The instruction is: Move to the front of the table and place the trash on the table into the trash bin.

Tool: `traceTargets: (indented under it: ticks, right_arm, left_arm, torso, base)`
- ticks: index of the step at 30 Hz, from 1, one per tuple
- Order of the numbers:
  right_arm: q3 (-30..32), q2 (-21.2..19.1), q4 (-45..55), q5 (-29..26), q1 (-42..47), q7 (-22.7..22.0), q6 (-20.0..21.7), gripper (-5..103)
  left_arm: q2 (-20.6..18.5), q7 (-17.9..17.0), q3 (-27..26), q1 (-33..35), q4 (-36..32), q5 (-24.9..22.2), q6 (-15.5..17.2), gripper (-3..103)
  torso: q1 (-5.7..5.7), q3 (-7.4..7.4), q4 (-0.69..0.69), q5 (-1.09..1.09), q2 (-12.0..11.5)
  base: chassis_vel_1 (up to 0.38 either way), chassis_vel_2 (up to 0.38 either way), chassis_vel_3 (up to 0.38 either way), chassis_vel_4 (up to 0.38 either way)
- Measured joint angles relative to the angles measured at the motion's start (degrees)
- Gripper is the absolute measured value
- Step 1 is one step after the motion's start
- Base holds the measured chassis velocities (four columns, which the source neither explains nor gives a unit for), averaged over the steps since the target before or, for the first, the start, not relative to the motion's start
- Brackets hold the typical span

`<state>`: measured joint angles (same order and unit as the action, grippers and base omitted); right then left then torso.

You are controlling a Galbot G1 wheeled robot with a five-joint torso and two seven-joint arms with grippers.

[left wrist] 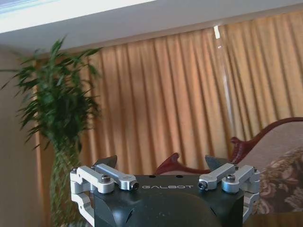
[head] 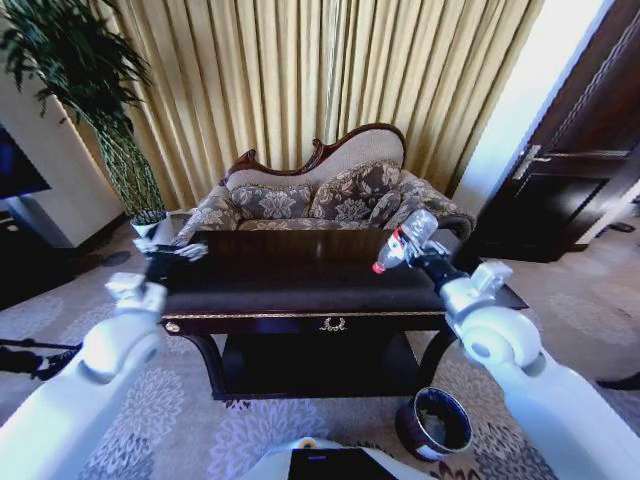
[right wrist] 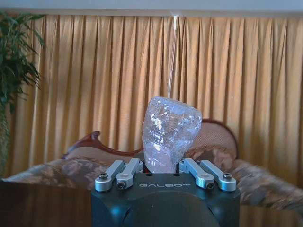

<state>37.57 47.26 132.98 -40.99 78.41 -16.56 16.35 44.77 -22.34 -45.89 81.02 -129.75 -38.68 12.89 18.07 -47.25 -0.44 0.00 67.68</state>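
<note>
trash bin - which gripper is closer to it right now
Right. The right gripper holds the bottle over the table's right end, the side where the trash bin stands on the floor. The left gripper is at the table's far left.

Dark glossy table (head: 290, 290), gold ornament at front centre, lower shelf beneath; standing on patterned carpet (head: 190, 420). Small dark trash bin (head: 432, 423) on carpet near front right leg

The clear bottle (right wrist: 170, 133) is gripped at a tilt between the closed fingers (right wrist: 127, 171) of the right gripper (right wrist: 162, 166), its crinkled plastic base raised. Behind it, a sofa (right wrist: 71, 163) with a carved wooden frame is seen before golden curtains (right wrist: 94, 75). A leafy plant (right wrist: 14, 61) is seen beside them.
</note>
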Motion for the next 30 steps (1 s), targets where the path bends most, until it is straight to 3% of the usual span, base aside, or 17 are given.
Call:
traceTargets:
  ticks: [4, 8, 11, 19, 30]
  right_arm:
    - [5.77, 1.97, 1.05, 9.95, 7.28, 4.39, -0.79, 28]
    - [7.64, 1.73, 0.03, 14.6, 8.63, 7.17, -1.43, 28]
    - [7.75, 1.07, 0.03, 13.93, 8.57, 7.47, -1.01, 28]
    - [7.13, -0.99, 1.44, 3.94, 7.53, 6.63, 3.08, 28]
    - [6.31, -0.37, 2.06, 2.75, 6.78, 4.63, 3.55, 28]
  left_arm:
    - [2.61, 0.59, -5.56, 4.12, -2.06, -2.69, 0.92, 100]
    - [2.61, 1.21, -5.97, 3.86, -3.6, -3.9, 2.79, 100]
    - [2.0, 1.44, -5.65, 3.55, -3.96, -4.18, 3.62, 100]
    - [0.53, 1.37, -4.51, 3.16, -6.55, -5.73, 9.31, 100]
    - [0.35, 1.72, -3.48, 2.65, -6.35, -5.87, 10.6, 100]
  torso:
    - [0.0, 0.0, 0.0, -0.01, 0.0]
    - [0.0, 0.0, 0.0, 0.0, 0.0]
    - [0.0, 0.0, 0.01, 0.01, 0.0]
    - [0.0, -0.01, 0.01, 0.0, 0.0]
    - [0.01, -0.01, 0.02, -0.01, -0.01]
  base:
    - [0.0, 0.0, 0.0, 0.0]
    - [0.0, 0.0, 0.0, 0.0]
    - [0.0, 0.0, 0.0, 0.0]
    - [0.0, 0.0, 0.0, 0.0]
    - [0.0, 0.0, 0.0, 0.0]
